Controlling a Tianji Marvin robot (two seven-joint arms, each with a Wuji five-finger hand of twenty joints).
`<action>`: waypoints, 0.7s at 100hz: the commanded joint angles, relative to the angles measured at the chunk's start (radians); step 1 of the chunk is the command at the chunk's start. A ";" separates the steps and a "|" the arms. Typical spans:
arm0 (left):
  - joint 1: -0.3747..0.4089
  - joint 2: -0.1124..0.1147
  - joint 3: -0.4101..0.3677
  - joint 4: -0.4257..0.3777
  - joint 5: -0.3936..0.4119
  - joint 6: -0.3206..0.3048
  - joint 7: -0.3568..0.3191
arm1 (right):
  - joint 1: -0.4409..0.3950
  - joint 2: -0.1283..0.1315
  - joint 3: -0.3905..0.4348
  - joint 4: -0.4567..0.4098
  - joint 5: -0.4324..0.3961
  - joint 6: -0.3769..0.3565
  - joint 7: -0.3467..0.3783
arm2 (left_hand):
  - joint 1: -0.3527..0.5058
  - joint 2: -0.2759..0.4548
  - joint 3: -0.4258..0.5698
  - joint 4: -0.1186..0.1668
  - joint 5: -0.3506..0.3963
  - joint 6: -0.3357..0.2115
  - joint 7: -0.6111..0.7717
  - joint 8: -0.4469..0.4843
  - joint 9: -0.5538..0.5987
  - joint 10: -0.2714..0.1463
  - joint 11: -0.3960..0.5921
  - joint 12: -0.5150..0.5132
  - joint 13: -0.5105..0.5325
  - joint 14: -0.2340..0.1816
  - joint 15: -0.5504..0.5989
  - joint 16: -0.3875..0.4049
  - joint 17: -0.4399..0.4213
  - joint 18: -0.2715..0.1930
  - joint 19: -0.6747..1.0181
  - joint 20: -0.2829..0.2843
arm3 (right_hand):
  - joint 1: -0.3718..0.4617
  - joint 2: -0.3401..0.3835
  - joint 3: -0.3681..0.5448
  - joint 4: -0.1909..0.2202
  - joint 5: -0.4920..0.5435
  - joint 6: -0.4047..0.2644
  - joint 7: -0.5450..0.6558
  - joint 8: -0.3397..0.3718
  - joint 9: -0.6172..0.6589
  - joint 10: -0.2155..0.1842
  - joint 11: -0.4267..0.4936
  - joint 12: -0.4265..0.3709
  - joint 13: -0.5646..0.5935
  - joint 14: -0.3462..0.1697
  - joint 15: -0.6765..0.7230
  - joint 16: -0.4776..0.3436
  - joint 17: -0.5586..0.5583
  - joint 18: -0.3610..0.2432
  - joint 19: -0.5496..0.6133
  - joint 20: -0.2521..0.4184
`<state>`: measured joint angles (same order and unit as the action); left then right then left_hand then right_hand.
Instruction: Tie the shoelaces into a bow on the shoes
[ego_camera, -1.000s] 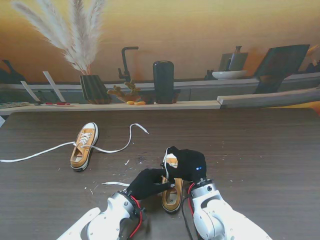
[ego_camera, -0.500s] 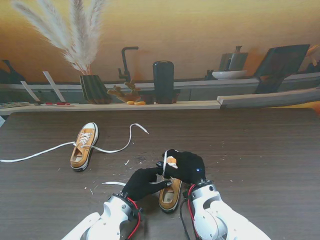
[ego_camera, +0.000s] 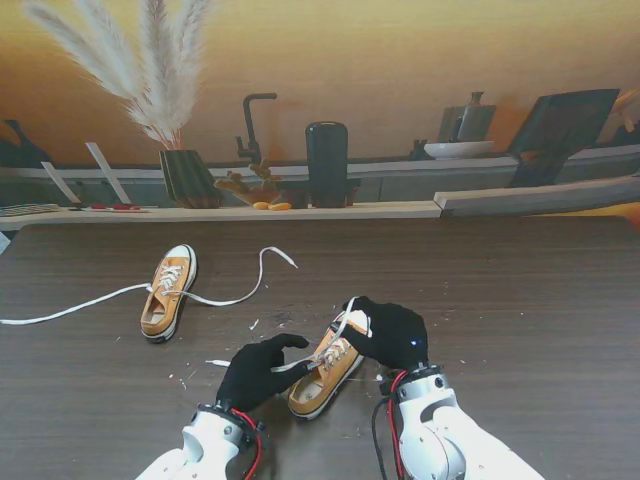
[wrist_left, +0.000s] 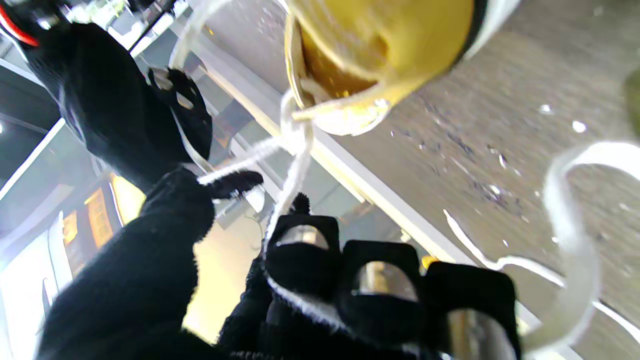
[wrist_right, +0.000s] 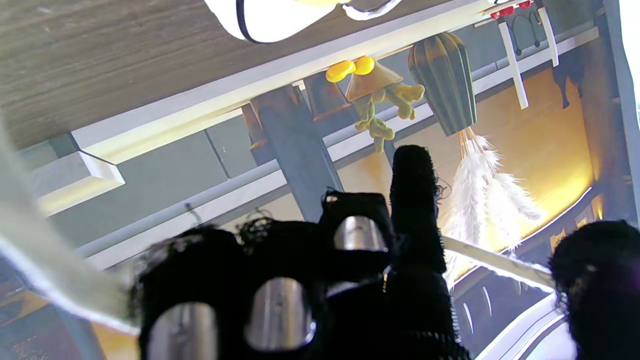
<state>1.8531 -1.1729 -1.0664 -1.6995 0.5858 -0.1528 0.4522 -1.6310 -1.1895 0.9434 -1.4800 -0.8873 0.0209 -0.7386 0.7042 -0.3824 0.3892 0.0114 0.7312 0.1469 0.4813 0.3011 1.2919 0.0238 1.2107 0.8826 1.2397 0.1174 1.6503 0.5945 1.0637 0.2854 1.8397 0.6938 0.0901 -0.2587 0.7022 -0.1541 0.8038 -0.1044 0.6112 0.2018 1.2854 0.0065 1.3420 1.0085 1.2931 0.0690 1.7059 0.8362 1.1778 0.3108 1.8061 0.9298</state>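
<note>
Two shoes in play: near shoe (ego_camera: 322, 372) lying between the fingertips of both hands, toe pointing forward and right, away from the far shoe (ego_camera: 168, 291), which sits well apart on the table (ego_camera: 520, 290) to the left of the left hand's fingers, laces (ego_camera: 225, 293) trailing loose and untied. Left hand (ego_camera: 260, 372) curled, thumb and forefinger tips apart, thumb against a white lace strand (wrist_left: 295, 150) coming off the eyelets of the near shoe; strand running taut from the shoe opening down across the fingers (wrist_left: 300, 250) in the left wrist view. Right hand (ego_camera: 392, 334) closed over the other strand at the toe side of the tongue, lace rising past the knuckles; exact contact pad not visible in the right wrist view, only curled fingers (wrist_right: 415, 200) with one extended. No bow formed, no knot visible; judged as early in the tie on the first shoe. Risks from here: strand slipping out of the left hand if tension rises unevenly; near shoe dragged or rolled sideways, since nothing pins it down; loose free end (wrist_left: 570, 235) beside the left fingers snagging under the palm; strands crossing wrongly at the crossing point in view between the hands.
</note>
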 joint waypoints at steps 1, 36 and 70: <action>0.003 -0.010 -0.003 -0.015 0.010 0.019 0.008 | -0.004 0.008 0.005 -0.011 -0.005 -0.004 0.006 | -0.045 0.026 0.008 -0.015 -0.029 0.010 -0.016 -0.007 -0.006 0.005 -0.006 -0.004 0.034 -0.071 0.029 0.021 0.034 -0.181 0.254 -0.004 | -0.032 0.008 -0.001 -0.018 -0.040 0.041 -0.029 -0.013 0.036 0.027 0.016 0.015 0.015 0.006 0.063 0.001 0.020 0.003 0.288 -0.005; -0.065 -0.033 0.035 0.051 0.236 0.212 0.306 | -0.016 0.008 0.027 -0.012 -0.004 -0.016 -0.003 | -0.028 0.073 -0.002 -0.008 0.003 0.000 0.003 0.006 0.008 0.013 -0.013 -0.007 0.034 -0.071 0.031 0.021 0.035 -0.179 0.254 0.005 | -0.026 0.003 0.031 -0.014 -0.042 0.039 -0.031 -0.013 0.034 0.029 0.014 0.013 0.015 0.006 0.063 0.000 0.020 0.003 0.288 -0.005; -0.068 0.046 0.047 0.004 0.574 0.598 0.144 | -0.025 0.012 0.047 -0.017 -0.010 -0.017 0.003 | 0.049 0.007 -0.019 0.023 0.042 -0.081 0.022 0.005 -0.004 -0.010 -0.051 -0.010 0.033 -0.085 -0.005 0.008 0.028 -0.191 0.237 -0.076 | -0.004 -0.027 0.113 -0.009 -0.032 0.023 -0.031 -0.013 0.036 0.032 0.013 0.009 0.015 0.013 0.063 0.000 0.020 0.005 0.288 -0.007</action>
<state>1.7800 -1.1378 -1.0186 -1.6776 1.1677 0.4622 0.6065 -1.6528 -1.1843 0.9861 -1.4877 -0.8938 0.0007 -0.7512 0.7270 -0.3504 0.3846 0.0171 0.7605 0.1257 0.5032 0.3010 1.2819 0.0120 1.1683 0.8826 1.2397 0.0960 1.6374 0.5946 1.0643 0.2624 1.8403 0.6371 0.0913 -0.2910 0.7825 -0.1541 0.7896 -0.1014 0.5973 0.2018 1.2854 0.0079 1.3419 1.0085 1.2931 0.0719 1.7059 0.8362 1.1778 0.3110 1.8061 0.9295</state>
